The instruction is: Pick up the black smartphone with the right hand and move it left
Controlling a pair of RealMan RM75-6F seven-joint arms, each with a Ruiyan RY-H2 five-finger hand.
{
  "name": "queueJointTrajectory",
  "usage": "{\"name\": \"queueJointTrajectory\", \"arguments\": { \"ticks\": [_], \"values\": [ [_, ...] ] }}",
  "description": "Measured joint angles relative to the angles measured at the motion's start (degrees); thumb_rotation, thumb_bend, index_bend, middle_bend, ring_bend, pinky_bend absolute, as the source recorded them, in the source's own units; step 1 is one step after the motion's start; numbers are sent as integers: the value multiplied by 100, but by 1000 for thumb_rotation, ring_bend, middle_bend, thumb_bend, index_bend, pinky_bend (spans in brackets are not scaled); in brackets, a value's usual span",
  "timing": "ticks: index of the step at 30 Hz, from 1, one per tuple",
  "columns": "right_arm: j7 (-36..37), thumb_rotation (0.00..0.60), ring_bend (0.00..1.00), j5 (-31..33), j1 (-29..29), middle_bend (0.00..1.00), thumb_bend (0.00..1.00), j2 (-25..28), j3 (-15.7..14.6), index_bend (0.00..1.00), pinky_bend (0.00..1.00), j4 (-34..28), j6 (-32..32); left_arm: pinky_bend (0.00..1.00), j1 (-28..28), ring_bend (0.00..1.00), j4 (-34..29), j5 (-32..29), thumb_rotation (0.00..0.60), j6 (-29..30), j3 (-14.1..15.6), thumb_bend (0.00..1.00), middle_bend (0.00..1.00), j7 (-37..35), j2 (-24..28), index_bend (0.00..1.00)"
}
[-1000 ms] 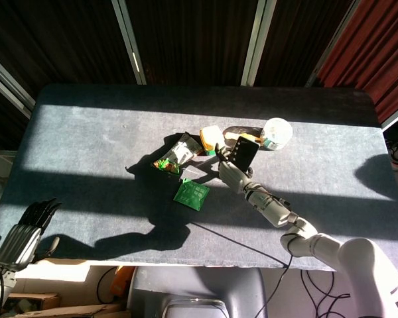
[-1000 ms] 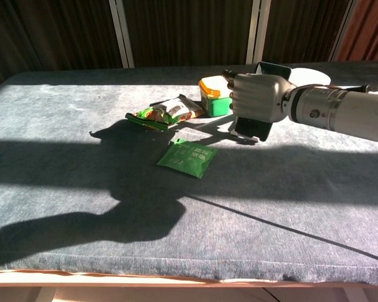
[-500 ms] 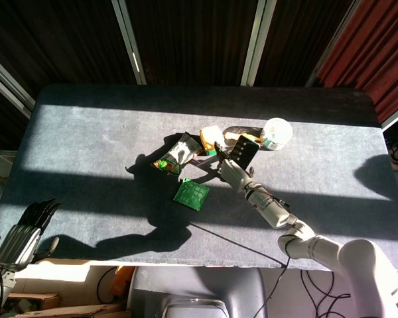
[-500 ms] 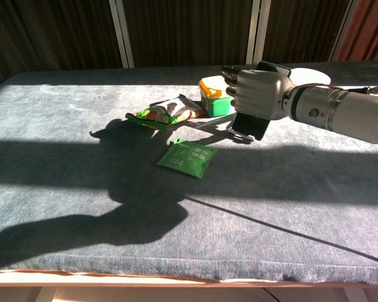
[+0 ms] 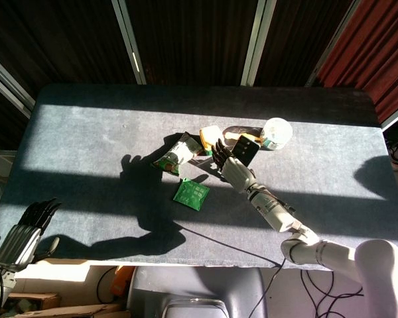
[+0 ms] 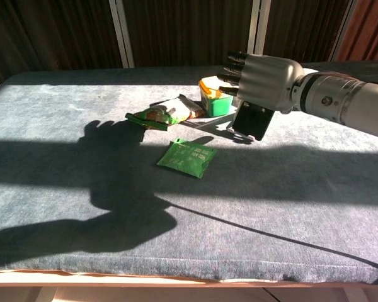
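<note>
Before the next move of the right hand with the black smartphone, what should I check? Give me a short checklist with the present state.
1. Right hand grips the black smartphone: not ok; fingers look spread, phone sits under the palm.
2. Phone clear of the table: not ok.
3. Free path to the left: not ok; green tub, snack packet and green sachet lie there.
4. Left hand out of the way: ok; at the near left corner, holding nothing.
</note>
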Motion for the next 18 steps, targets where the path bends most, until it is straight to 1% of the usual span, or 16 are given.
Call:
{"name": "queueJointTrajectory", "arguments": {
  "ticks": [3, 6, 9, 10, 12, 13, 15, 16, 18],
  "values": [
    [219, 600, 0, 17, -207, 8, 125, 155, 18, 0, 20, -511, 391, 0, 16, 0, 11, -2, 600, 45, -8, 407, 0, -32, 8, 0],
    [518, 600, 0, -21, -578, 0, 125, 386, -18, 0, 0, -1188, 1026, 0, 41, 0, 25, 8, 600, 112, -16, 406, 0, -56, 11, 0],
    [949, 600, 0, -95, -1147, 0, 126, 697, -144, 0, 0, -1922, 1840, 0, 64, 0, 43, 34, 600, 182, -24, 407, 0, -55, -3, 0],
    [1186, 600, 0, -125, -1433, 0, 126, 840, -221, 0, 0, -2196, 2190, 0, 75, 0, 52, 46, 600, 212, -26, 406, 0, -45, -13, 0],
    [1616, 600, 0, -168, -1869, 0, 126, 1046, -357, 0, 0, -2542, 2706, 0, 94, 0, 64, 59, 600, 261, -32, 407, 0, -17, -31, 0],
    [1946, 600, 0, -208, -2125, 0, 125, 1166, -452, 0, 0, -2708, 3014, 0, 108, 0, 71, 62, 600, 296, -40, 407, 0, 12, -45, 0],
    [2504, 600, 0, -281, -2470, 0, 126, 1312, -592, 0, 0, -2855, 3362, 0, 130, 0, 79, 59, 600, 348, -57, 407, 0, 63, -71, 0],
    [2912, 600, 0, -335, -2683, 0, 126, 1387, -681, 0, 0, -2893, 3535, 0, 145, 0, 84, 53, 600, 381, -71, 407, 0, 100, -93, 0],
    [3561, 600, 0, -405, -2981, 0, 126, 1471, -802, 0, 0, -2879, 3751, 0, 165, 0, 94, 51, 600, 436, -90, 407, 0, 146, -126, 0]
  ]
}}
